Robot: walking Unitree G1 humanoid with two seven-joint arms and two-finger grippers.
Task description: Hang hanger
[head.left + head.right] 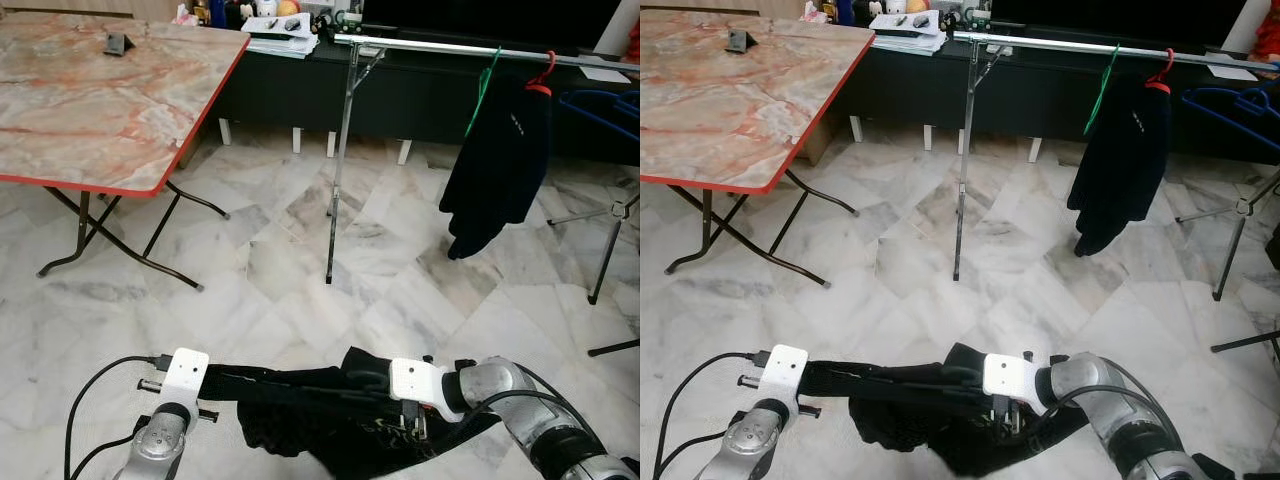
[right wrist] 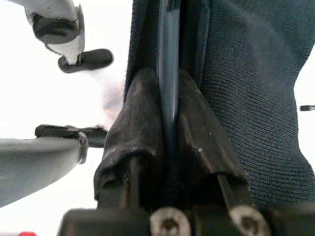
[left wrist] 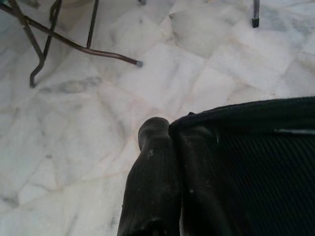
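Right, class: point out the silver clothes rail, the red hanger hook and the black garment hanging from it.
Silver clothes rail (image 1: 430, 45), left eye view, middle of the horizontal bar.
Red hanger hook (image 1: 545, 70), left eye view, curved hook below the rail.
Black hanging garment (image 1: 500, 160), left eye view, middle of the cloth.

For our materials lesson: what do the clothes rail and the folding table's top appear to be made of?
Clothes rail: probably polished metal, since it is silvery and reflects light. Folding table top: glossy marble-pattern surface, likely laminate rather than stone, with a red edge band and thin metal legs.
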